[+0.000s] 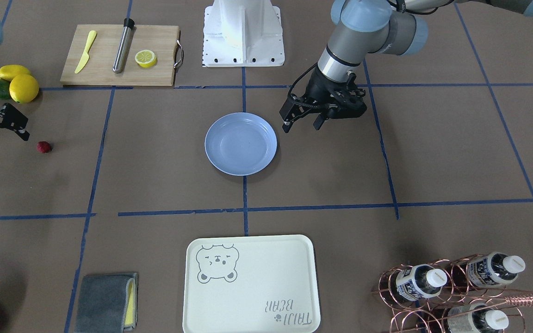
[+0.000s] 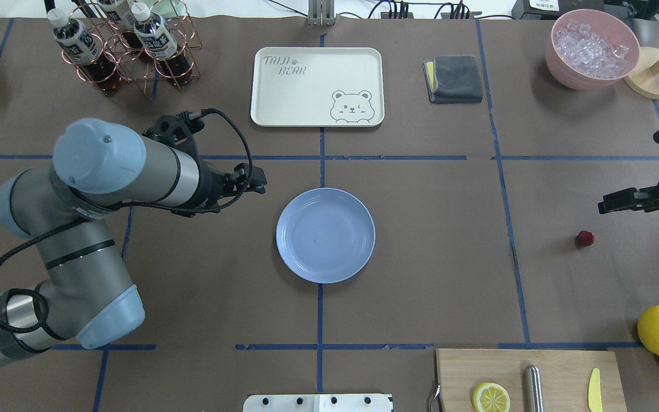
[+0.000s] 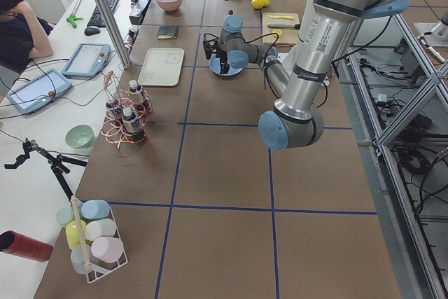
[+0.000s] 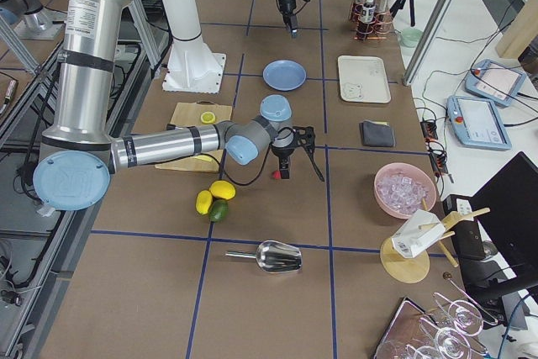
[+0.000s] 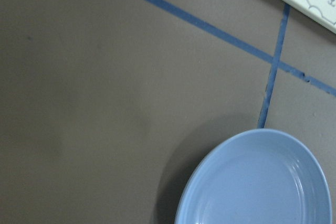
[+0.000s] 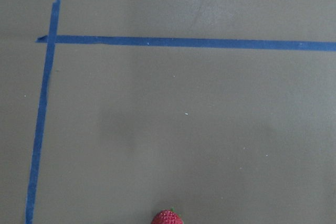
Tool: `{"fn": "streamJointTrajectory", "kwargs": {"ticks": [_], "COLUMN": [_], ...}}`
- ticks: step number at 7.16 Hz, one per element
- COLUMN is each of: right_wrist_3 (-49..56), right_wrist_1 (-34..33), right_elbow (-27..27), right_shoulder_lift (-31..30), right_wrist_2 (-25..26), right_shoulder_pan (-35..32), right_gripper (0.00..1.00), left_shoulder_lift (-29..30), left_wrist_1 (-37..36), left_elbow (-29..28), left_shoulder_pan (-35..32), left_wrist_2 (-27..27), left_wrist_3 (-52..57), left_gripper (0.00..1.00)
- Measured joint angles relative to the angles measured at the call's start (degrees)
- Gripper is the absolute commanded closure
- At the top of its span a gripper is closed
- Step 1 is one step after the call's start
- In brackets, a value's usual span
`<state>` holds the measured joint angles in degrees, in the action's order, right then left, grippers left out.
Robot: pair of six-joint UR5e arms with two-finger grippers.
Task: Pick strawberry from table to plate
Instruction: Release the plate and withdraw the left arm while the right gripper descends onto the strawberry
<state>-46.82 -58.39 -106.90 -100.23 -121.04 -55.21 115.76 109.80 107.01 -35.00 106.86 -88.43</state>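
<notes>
The brown-paper bench (image 2: 421, 257) is gridded with blue tape. The tiny dark-red bumpy strawberry (image 2: 585, 238) lies on the robot's right, well apart from the glossy light-blue round plate (image 2: 325, 234). It is probably light, soft and easily bruised, so pinch it gently across the middle. The right claw (image 1: 5, 132), spread, hovers just beside it without touching.

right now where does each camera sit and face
Front: across table, facing robot; left end effector near plate.
Overhead: behind, above; left arm, right end effector.
Exterior left: table end; left arm near.
Exterior right: opposite end; right arm near.
Left wrist: down at plate; no body.
Right wrist: down at strawberry; no body.
Overhead, front share strawberry.
</notes>
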Motion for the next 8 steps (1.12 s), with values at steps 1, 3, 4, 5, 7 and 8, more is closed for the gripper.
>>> {"fn": "streamJointTrajectory", "kwargs": {"ticks": [1, 3, 4, 5, 7, 8], "right_wrist_3": [-1.5, -3.4, -3.8, -3.9, -3.9, -3.8], "right_wrist_1": [0.1, 0.2, 0.2, 0.2, 0.2, 0.2], "right_elbow": [0.2, 1.1, 2.0, 3.1, 4.6, 5.1], "right_shoulder_lift": [0.1, 0.5, 0.9, 1.6, 2.1, 2.3], "right_wrist_2": [2.1, 5.8, 6.4, 6.6, 6.7, 6.6], "right_shoulder_pan": [2.6, 7.2, 8.3, 9.0, 9.5, 9.5], "right_gripper": [0.0, 0.01, 0.03, 0.08, 0.19, 0.21], "left_shoulder_lift": [-0.5, -2.1, -3.4, -4.7, -6.1, -6.6], "left_wrist_1": [-1.1, -3.9, -4.4, -4.6, -4.7, -4.7], "left_elbow": [0.9, 3.2, 4.2, 5.0, 5.6, 5.6], "left_shoulder_pan": [-1.7, -3.4, -4.3, -5.1, -5.6, -5.7], "left_wrist_2": [0.3, 0.4, 0.4, 0.4, 0.5, 0.5], "left_wrist_3": [3.2, 7.7, 9.5, 11.1, 12.4, 12.6], "left_gripper": [0.0, 0.0, 0.0, 0.0, 0.0, 0.0]}}
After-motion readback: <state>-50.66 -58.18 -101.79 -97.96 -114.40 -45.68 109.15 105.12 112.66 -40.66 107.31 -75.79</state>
